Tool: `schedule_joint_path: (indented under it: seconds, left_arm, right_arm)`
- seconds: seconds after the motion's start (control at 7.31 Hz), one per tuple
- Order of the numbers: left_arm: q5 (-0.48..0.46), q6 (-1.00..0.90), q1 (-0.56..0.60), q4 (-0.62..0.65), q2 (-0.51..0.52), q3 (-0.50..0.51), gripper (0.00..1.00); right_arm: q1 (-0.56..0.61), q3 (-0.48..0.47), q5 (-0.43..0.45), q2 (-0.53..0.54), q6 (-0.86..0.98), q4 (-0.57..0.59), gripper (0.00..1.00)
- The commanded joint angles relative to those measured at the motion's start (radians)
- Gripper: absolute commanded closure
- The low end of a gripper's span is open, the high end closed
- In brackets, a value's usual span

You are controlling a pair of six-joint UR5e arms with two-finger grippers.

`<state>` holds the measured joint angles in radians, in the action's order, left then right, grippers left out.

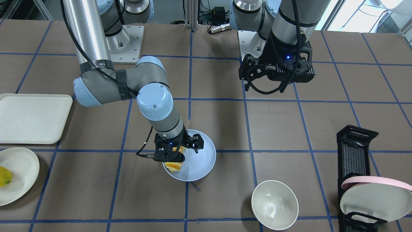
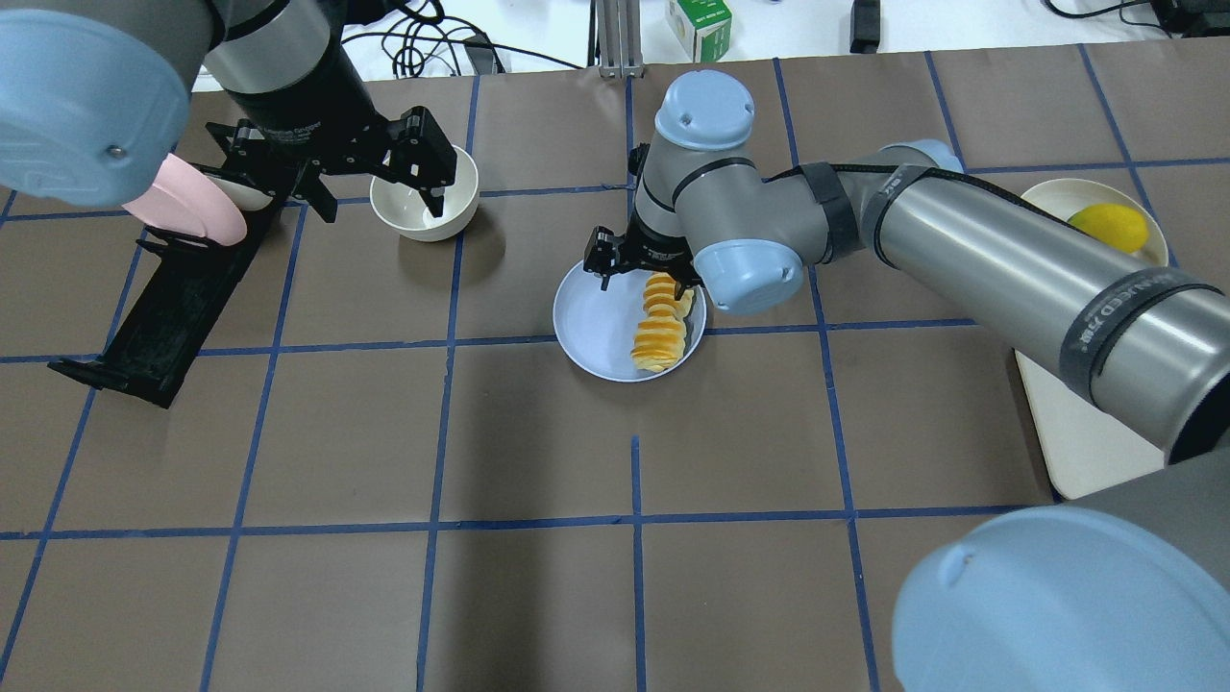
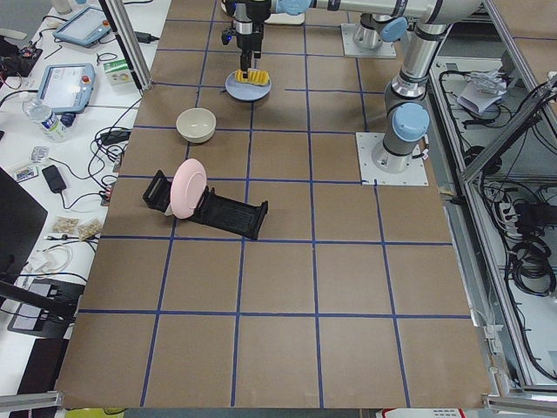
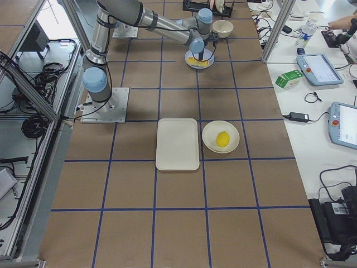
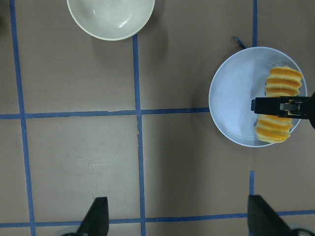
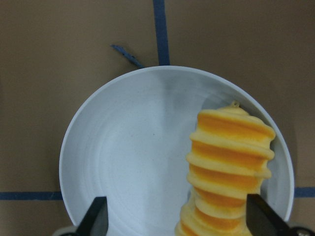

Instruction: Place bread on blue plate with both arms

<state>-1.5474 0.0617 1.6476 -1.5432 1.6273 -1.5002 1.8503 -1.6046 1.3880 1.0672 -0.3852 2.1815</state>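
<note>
The bread, a ridged yellow-orange loaf, lies on the right half of the blue plate near the table's middle. It also shows in the overhead view and the right wrist view. My right gripper hangs low over the plate, jaws open, with the loaf's near end between the fingers and close to one of them. My left gripper is raised high and open, holding nothing. Its wrist view looks down on the plate and bread.
A white bowl stands near the plate. A black dish rack holds a pink-rimmed plate. A cream tray and a white plate with a yellow fruit lie on the robot's right side.
</note>
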Motion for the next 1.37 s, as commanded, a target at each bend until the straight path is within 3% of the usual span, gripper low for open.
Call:
schedule_joint_path:
  seconds: [0.0,0.27,0.41,0.55,0.82,0.96,1.23]
  left_arm:
    - [0.000,-0.005,0.000,0.000,0.000,0.000,0.00]
    - [0.000,-0.005,0.000,0.000,0.000,-0.002,0.00]
    - [0.000,-0.005,-0.002,-0.002,0.000,0.000,0.00]
    - [0.000,-0.005,-0.002,-0.002,0.000,-0.002,0.00]
    - [0.000,-0.005,-0.002,0.000,0.000,0.000,0.00]
    - [0.000,-0.005,-0.002,0.000,0.000,0.000,0.00]
    - [0.000,-0.005,0.000,-0.002,0.000,-0.002,0.00]
  right_arm:
    - [-0.032,0.043,0.015,0.010,0.037,-0.087,0.00]
    - [-0.148,0.051,0.028,0.090,0.212,-0.242,0.00]
    - [-0.210,0.052,0.119,0.155,0.317,-0.309,0.00]
    - [-0.261,0.055,0.135,0.221,0.398,-0.372,0.00]
    - [-0.263,0.065,0.181,0.388,0.402,-0.530,0.00]
    - [-0.263,0.058,0.178,0.449,0.404,-0.549,0.00]
    - [-0.261,0.071,0.169,0.427,0.397,-0.533,0.00]
